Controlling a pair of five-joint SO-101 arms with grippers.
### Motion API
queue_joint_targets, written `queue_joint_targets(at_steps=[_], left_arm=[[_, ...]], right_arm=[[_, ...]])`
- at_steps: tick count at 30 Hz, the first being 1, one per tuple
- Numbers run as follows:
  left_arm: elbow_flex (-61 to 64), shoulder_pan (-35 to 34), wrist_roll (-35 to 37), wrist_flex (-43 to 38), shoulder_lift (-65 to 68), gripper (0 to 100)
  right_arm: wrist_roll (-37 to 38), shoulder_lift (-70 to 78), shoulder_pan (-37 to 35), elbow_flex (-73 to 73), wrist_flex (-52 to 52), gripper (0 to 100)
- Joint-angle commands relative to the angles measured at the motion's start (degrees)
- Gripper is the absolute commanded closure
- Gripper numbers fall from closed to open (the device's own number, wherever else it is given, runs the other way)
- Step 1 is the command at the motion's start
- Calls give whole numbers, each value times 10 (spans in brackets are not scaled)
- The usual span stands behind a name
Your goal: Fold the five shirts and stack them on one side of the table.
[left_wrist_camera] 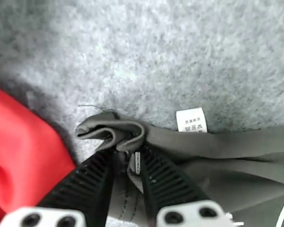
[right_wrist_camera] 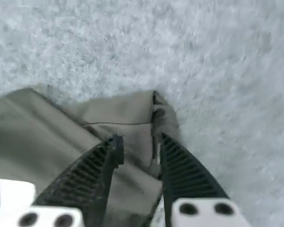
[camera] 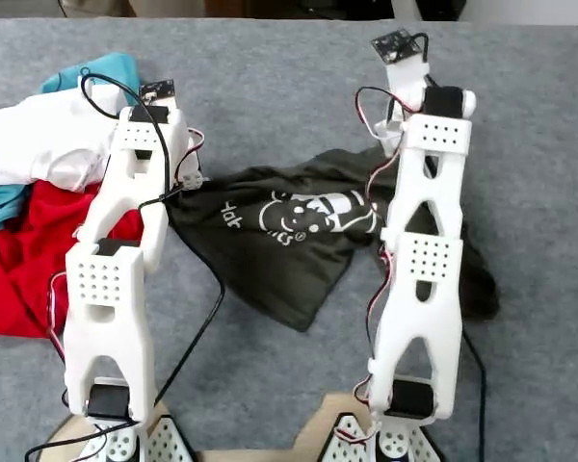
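A dark shirt (camera: pixel 289 245) with a white print lies rumpled on the grey table (camera: pixel 270 87) between the two arms. My left gripper (left_wrist_camera: pixel 128 153) is shut on a bunched fold at the shirt's left corner (camera: pixel 186 183), near a white label (left_wrist_camera: pixel 191 120). My right gripper (right_wrist_camera: pixel 139 144) is over the shirt's far right corner (camera: pixel 390 154), and its black fingers (right_wrist_camera: pixel 173 156) are part open above the dark cloth (right_wrist_camera: pixel 118 113). A pile of shirts lies at the table's left edge: a white one (camera: pixel 39 140), a teal one (camera: pixel 96 72) and a red one (camera: pixel 24 260).
Red cloth (left_wrist_camera: pixel 23 156) lies right beside the left gripper. Black cables (camera: pixel 207 318) run over the table by the arms' bases. Bare grey table lies behind the shirt and to the right of the right arm (camera: pixel 539 192).
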Motion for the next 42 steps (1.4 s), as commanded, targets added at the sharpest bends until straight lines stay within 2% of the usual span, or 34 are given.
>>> queue_joint_targets(at_steps=[1,8,15,23,28,31,42], left_arm=[[3,-16,-6,-12,-1,981],[2,-13,-6,-14,-1,981],[-3,-12,-6,-15,0,981],[-3,-11,-6,-15,0,981],[-3,-11,-6,-15,0,981],[-3,-11,-6,-15,0,981],[-2,-11,-6,-15,0,981]], right_arm=[[-85,-29,-15,6,25,871],[-187,-35,-11,48,52,871],[-202,-36,36,50,59,871],[-202,-80,38,58,69,871],[-214,-108,39,128,69,868],[-220,-116,40,156,68,824],[-222,-115,83,162,56,806]])
